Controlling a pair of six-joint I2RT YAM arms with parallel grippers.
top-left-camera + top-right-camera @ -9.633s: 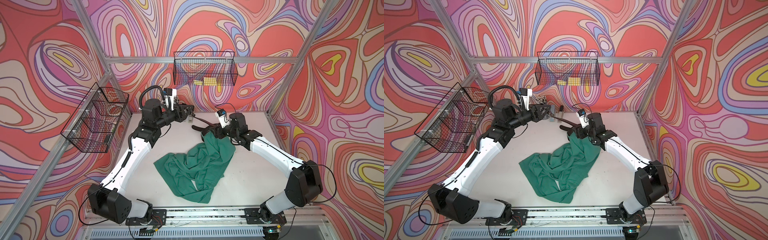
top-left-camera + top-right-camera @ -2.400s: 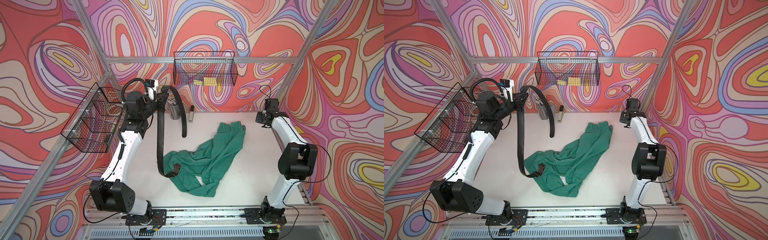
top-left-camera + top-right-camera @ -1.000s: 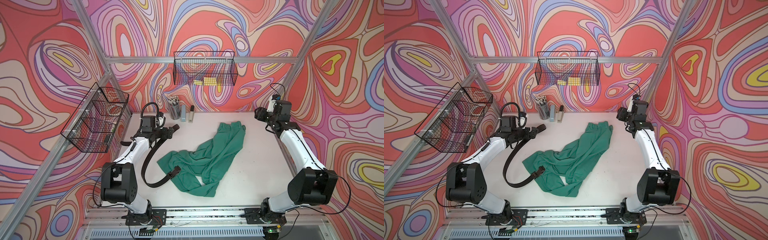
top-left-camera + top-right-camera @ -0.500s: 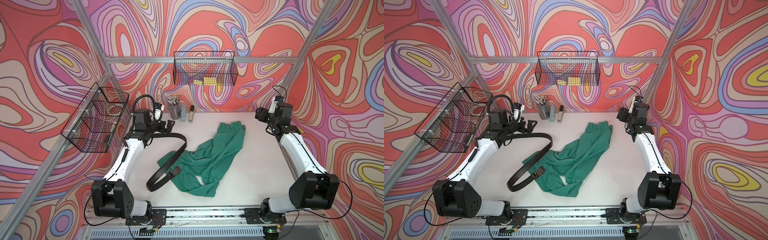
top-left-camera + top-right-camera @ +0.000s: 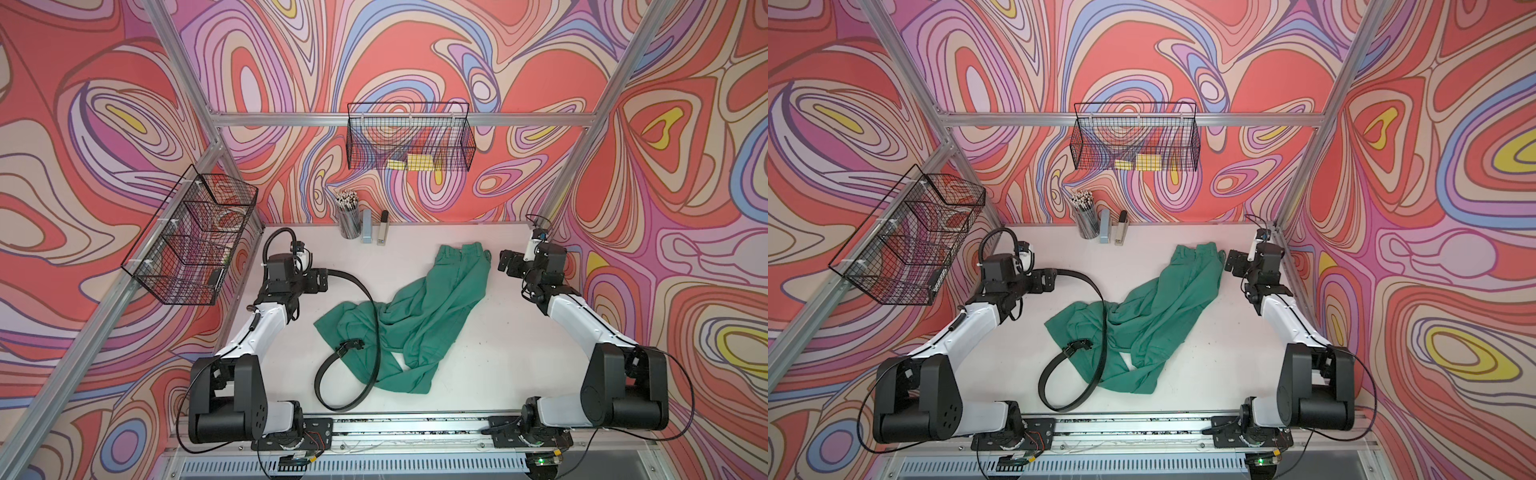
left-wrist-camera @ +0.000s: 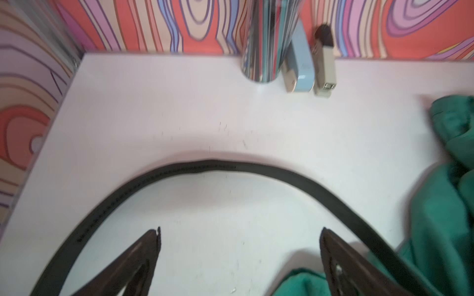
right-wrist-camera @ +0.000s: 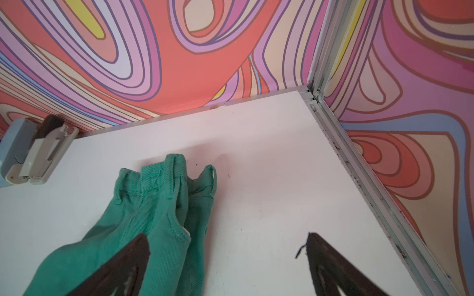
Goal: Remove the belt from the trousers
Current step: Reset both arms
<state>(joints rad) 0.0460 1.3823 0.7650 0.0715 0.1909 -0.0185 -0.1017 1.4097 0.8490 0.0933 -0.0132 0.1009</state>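
The teal-green trousers (image 5: 432, 307) (image 5: 1158, 307) lie crumpled in the middle of the white table, waistband toward the back right. The black belt (image 5: 376, 328) (image 5: 1102, 328) lies loose, curving from my left gripper across the trousers' left part into a loop near the front, and its buckle (image 5: 349, 345) rests on the cloth. My left gripper (image 5: 323, 280) (image 6: 240, 230) is open with bare table between its fingers, and the belt (image 6: 205, 165) arcs just ahead of it. My right gripper (image 5: 505, 266) (image 7: 228, 243) is open beside the waistband (image 7: 154, 210).
A pencil cup (image 5: 349, 222) and two staplers (image 5: 366, 226) (image 5: 382, 228) stand at the back wall. Wire baskets hang on the back wall (image 5: 409, 141) and the left wall (image 5: 191, 245). An aluminium rail (image 7: 359, 166) borders the table next to my right gripper.
The belt's loop has swung right and now lies across the trousers' left part. My left arm has moved well down and across to the back left. My right gripper's jaws have spread wider.
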